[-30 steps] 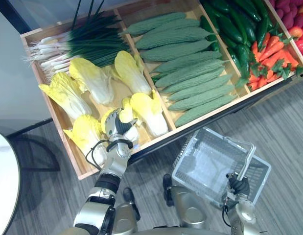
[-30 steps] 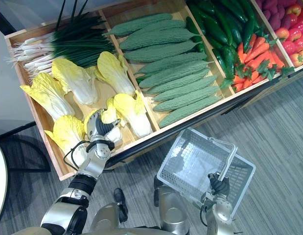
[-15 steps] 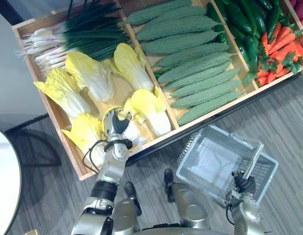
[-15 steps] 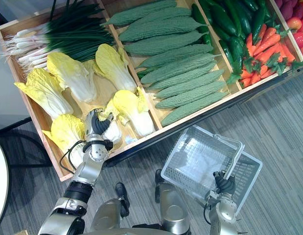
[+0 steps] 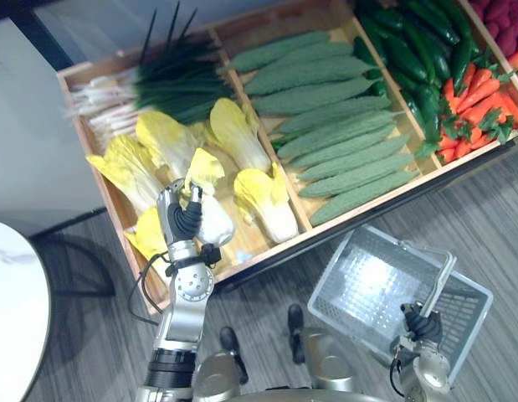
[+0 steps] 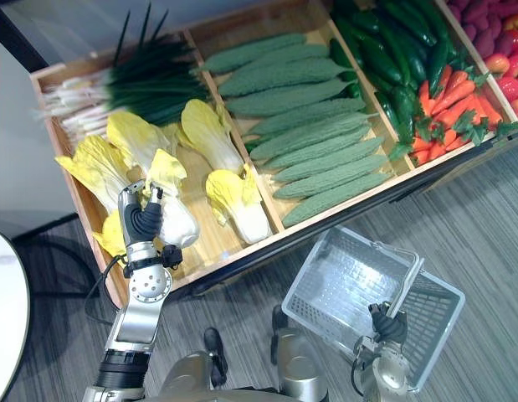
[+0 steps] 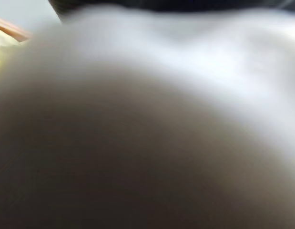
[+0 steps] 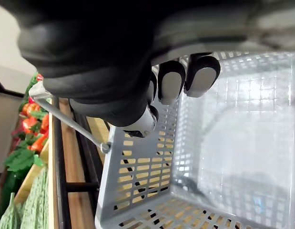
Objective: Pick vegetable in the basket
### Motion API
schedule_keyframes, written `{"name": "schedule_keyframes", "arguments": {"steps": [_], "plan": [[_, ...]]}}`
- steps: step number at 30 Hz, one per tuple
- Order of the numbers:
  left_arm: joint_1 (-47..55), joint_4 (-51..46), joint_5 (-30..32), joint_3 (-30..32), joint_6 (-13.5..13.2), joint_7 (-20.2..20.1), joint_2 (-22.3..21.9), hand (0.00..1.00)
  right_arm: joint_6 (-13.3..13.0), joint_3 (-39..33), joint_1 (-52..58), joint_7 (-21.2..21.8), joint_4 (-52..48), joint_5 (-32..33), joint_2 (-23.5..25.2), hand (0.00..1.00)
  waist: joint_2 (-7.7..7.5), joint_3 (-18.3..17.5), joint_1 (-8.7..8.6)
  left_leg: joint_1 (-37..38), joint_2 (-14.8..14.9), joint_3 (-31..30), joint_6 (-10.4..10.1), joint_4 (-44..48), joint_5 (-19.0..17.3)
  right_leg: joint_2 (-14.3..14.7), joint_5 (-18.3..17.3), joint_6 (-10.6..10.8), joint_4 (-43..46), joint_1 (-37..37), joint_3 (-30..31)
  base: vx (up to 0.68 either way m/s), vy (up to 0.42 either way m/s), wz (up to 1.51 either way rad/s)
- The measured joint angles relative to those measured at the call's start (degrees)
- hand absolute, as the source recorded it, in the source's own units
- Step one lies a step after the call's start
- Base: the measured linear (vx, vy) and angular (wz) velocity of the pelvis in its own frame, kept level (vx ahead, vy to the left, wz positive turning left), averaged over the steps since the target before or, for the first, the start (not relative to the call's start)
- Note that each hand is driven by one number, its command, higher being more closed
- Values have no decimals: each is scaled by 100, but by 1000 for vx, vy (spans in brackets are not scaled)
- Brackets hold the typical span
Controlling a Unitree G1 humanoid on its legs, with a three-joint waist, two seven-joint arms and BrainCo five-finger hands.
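Right hand point(image 5: 419, 325) clenched round the handle point(image 5: 438, 283) of the grey basket point(image 5: 332, 266), just before the wooden crate point(image 5: 260, 257); farther, left hand point(image 5: 182, 219) grasps a yellow-leaved cabbage point(image 5: 212, 221), leaves up, over the crate's cabbage compartment beside the bitter gourds point(image 5: 342, 134)

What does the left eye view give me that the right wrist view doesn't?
Left eye view: the left hand curled round a yellow cabbage, with the spring onions. Right wrist view: close up, fingers curled round the basket handle. Shared: the right hand, the grey basket, the carrots.
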Motion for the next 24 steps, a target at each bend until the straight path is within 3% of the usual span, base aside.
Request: {"name": "schedule_keyframes", "arguments": {"steps": [2,6,10,12,13,15,17,19,21,22,23,24], "plan": [[115,-213,-410,-161,-222,-20,-2,100,1,-2,6,-10,-56,-2,-2,100,19,-80,12,92,24,197,33,5,-30,54,49,29,-14,-1,187,-25,4,-37],[157,-277,-1041,-464,-382,-83,-6,100,29,32,-26,-25,-335,-151,5,100,45,-121,21,188,107,673,51,251,-224,219,191,105,-49,-105,690,-41,18,-71],[122,-370,-1285,-781,-459,-128,15,100,30,61,-116,-84,-1182,-275,16,100,71,-140,-6,126,411,1804,80,865,-709,513,488,182,-309,-454,1559,-62,52,-149],[35,-367,-1333,-993,-461,-153,36,100,12,58,-201,-165,-1449,-307,27,100,75,-144,-72,183,478,2326,122,948,-795,143,382,-33,-322,-648,507,-54,69,-135],[-2,-367,-1367,-1028,-462,-187,62,100,-9,68,-269,-167,-1461,-347,30,100,64,-152,-101,274,488,2542,131,934,-801,-154,354,-111,-271,-677,-336,13,81,-121],[-75,-367,-1384,-1034,-466,-295,73,100,-9,227,-549,-178,-1439,-385,21,100,60,-163,-140,687,505,3232,130,754,-802,-907,226,-464,59,-546,-2696,69,8,-153],[-170,-363,-1454,-962,-498,-329,87,100,-8,510,-792,-148,-1359,-445,18,100,51,-207,-100,940,541,3691,120,695,-810,-1079,361,-537,196,-388,-3600,114,-119,-163],[-409,-182,-1495,-1069,-526,-410,66,100,2,777,-914,-85,-1335,-486,-21,100,113,-244,-81,1064,673,3922,115,854,-814,-842,391,-462,157,-489,-3261,160,-161,-139],[-634,187,-1652,-1272,-550,-534,61,100,30,1105,-935,9,-1327,-496,-166,100,179,-286,-76,1037,1364,3941,196,2140,-782,-418,311,-526,-4,-379,-2841,187,-139,-116],[-638,254,-1721,-1272,-551,-551,61,100,36,1195,-953,11,-1314,-491,-226,100,191,-290,-55,982,1590,3843,380,2594,-709,-297,301,-544,-65,-307,-2716,187,-117,-122],[-639,435,-1829,-1328,-556,-606,77,100,38,1356,-993,20,-1277,-480,-338,100,194,-290,-54,749,1928,3328,828,3500,-482,-103,252,-618,-226,-89,-2476,192,-84,-116],[-650,606,-1926,-1446,-554,-636,97,100,38,1489,-1098,20,-1230,-437,-447,100,196,-293,-36,376,1908,2506,742,4103,-616,-10,231,-643,-358,84,-2237,198,-57,-108]]}}
